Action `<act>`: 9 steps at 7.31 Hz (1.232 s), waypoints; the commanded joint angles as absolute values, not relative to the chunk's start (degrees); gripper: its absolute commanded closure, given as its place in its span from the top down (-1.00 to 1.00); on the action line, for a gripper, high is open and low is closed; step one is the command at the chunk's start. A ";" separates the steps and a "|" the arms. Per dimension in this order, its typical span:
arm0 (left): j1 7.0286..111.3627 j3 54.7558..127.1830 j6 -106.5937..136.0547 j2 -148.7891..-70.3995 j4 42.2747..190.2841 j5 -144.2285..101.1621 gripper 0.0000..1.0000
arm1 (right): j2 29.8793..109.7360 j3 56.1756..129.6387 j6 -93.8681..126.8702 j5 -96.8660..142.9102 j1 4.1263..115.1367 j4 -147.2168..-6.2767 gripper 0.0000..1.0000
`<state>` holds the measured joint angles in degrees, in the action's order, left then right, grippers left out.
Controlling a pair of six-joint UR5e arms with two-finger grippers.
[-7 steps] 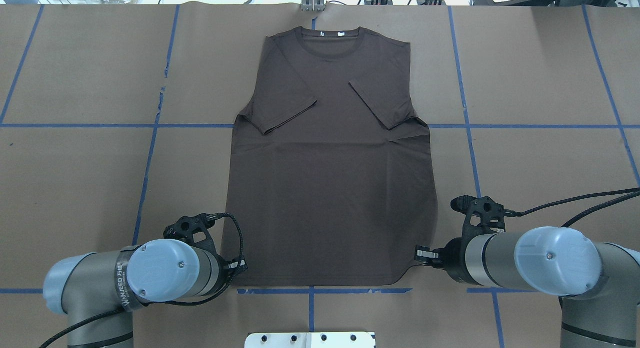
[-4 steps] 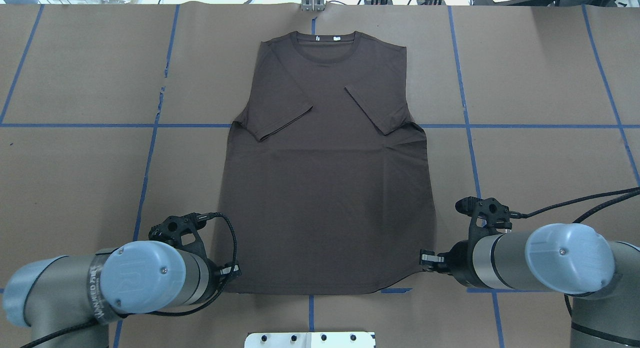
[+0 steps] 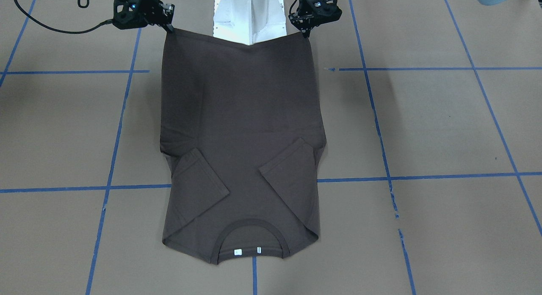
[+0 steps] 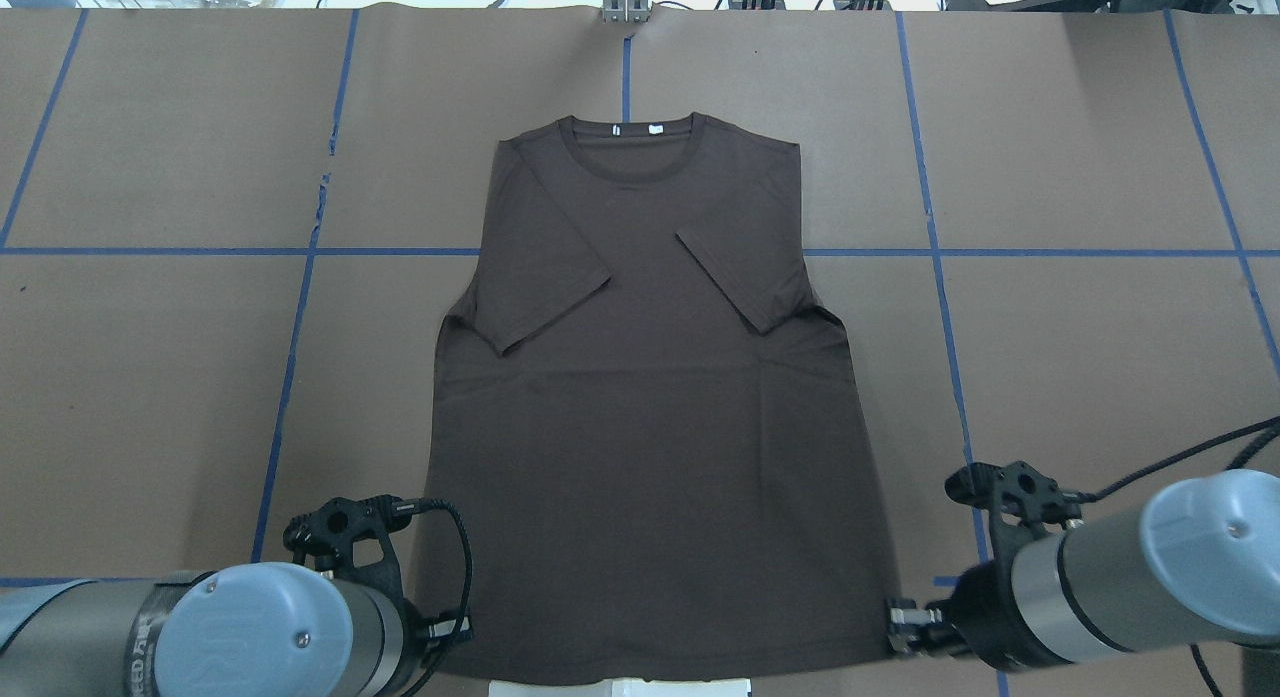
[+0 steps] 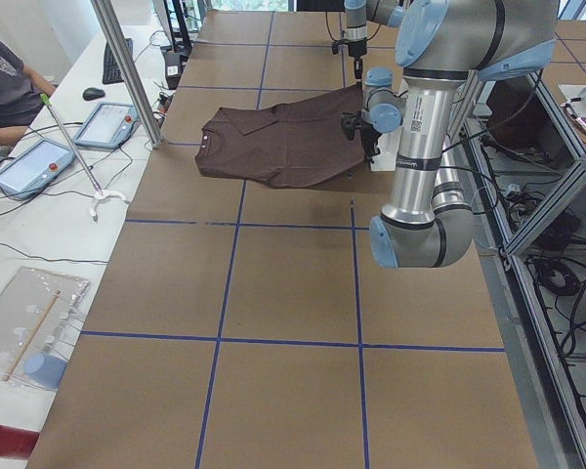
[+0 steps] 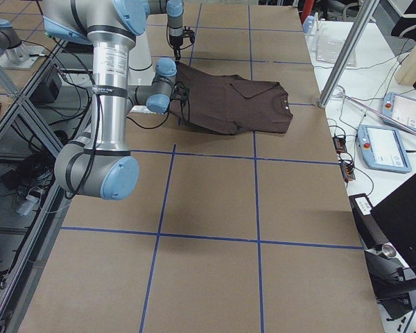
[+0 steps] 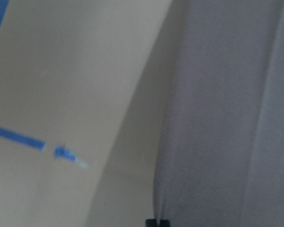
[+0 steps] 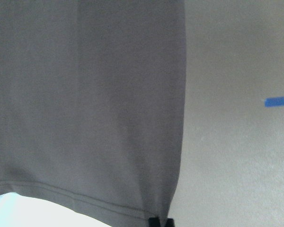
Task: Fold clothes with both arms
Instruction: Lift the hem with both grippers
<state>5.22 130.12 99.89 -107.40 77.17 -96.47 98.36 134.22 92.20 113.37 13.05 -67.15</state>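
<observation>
Your left hand and right hand each clamp a T-shirt hem corner, so lift both evenly, hem taut

Brown table gridded with blue tape — white pedestal base at one edge, tablet past the opposite.

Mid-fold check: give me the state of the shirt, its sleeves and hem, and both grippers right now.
T-shirt: collar end flat on the table, hem end raised.
Sleeves: both folded in over the chest.
Hem: lifted at both corners, sagging in the middle.
Left gripper: shut on a hem corner.
Right gripper: shut on the other hem corner.
</observation>
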 commanded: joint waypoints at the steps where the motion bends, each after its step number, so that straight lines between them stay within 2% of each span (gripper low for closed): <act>1: 2.30 134.45 97.30 -104.87 75.41 -96.50 -1.00 | 101.95 137.81 92.20 116.71 11.69 -67.15 -1.00; 3: 2.46 135.52 97.12 -105.55 75.93 -96.85 -1.00 | 100.21 136.85 92.11 116.72 12.64 -67.06 -1.00; 5: 8.23 135.70 92.40 -108.70 75.94 -96.94 -1.00 | 94.32 133.26 91.41 116.81 20.35 -67.06 -1.00; 7: 15.69 133.43 87.23 -109.33 76.03 -98.42 -1.00 | 85.48 125.11 89.92 116.89 29.39 -66.89 -1.00; 9: 24.48 127.57 82.56 -111.95 77.94 -100.62 -1.00 | 79.13 117.90 89.38 116.89 38.10 -66.97 -1.00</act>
